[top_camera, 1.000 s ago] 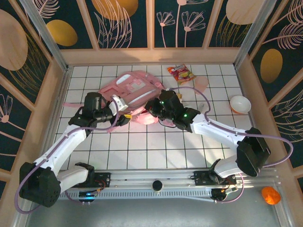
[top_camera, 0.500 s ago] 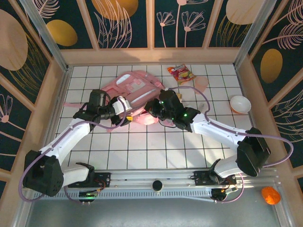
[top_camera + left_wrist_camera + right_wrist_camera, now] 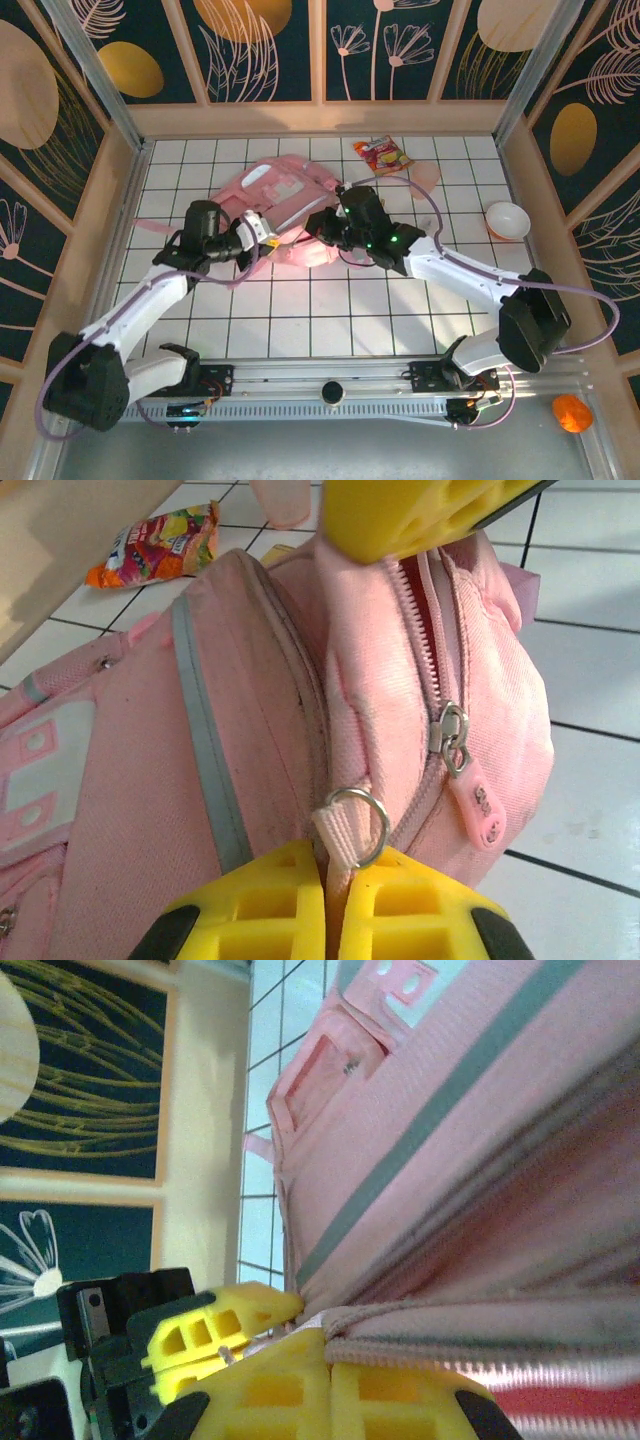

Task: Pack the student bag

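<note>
The student bag (image 3: 285,190) lay far-centre on the tiled bench (image 3: 330,320), pinched from both sides: left jaws clamped on its ringed fabric tab (image 3: 350,825), right jaws closed on its opening's edge.

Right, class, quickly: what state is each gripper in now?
Left gripper: shut on the large soft pink fabric backpack, at its ring loop.
Right gripper: shut on the backpack's edge.

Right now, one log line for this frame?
left gripper: shut on student bag ring tab | right gripper: shut on bag rim by zip | zip: partly open | snack packet, bowl: outside bag
</note>
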Robot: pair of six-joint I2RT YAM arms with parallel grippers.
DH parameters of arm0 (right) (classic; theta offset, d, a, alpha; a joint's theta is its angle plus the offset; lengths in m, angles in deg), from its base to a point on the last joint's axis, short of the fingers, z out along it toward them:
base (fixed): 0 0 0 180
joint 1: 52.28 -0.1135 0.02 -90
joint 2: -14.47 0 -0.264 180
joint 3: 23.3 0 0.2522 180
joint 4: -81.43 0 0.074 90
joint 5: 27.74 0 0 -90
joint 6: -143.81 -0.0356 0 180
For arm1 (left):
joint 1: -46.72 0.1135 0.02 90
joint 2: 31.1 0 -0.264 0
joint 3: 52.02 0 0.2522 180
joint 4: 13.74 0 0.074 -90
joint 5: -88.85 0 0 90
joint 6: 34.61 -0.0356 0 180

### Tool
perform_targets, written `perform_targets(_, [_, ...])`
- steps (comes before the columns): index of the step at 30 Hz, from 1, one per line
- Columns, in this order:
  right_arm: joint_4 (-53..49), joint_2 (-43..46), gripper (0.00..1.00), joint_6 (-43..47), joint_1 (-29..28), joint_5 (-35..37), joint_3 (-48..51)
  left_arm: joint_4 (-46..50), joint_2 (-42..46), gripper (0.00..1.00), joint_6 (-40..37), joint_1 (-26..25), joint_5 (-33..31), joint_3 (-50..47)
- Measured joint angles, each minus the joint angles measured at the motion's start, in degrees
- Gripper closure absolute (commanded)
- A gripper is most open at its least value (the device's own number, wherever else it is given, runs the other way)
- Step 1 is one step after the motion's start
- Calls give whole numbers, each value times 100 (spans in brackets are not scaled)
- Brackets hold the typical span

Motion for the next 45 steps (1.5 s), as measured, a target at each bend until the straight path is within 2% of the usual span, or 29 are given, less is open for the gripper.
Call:
perform_targets(2, [22, -129, 99, 160, 4, -166, -107, 0, 343, 100, 319, 0, -42, -186])
perform_targets(9, [9, -240, 70, 697, 232, -382, -262, -168, 540, 100, 1604, -7, -81, -284])
perform_targets(13, [-409, -205, 65, 1005, 299, -68, -535, -393, 535, 100, 2378, -7, -87, -317])
perform_targets(20, [-1762, 428, 64, 1283, 203, 946, -822, -643, 345, 100, 3303, -15, -17, -313])
perform_targets(27, [-2531, 798, 65, 1067, -741, 1777, -977, -645, -9, 100, 3753, -42, 94, -153])
perform_targets(32, [-2461, 374, 65, 852, -1200, 1851, -1003, -649, -166, 100, 3877, -42, 195, -31])
perform_targets(39, [-2487, -789, 65, 826, -1224, 2033, -1644, -638, -267, 100, 3877, -42, 262, 50])
perform_targets(45, [-2837, -1193, 65, 721, -1241, 2391, -2098, -535, -431, 100, 3875, -42, 258, 201])
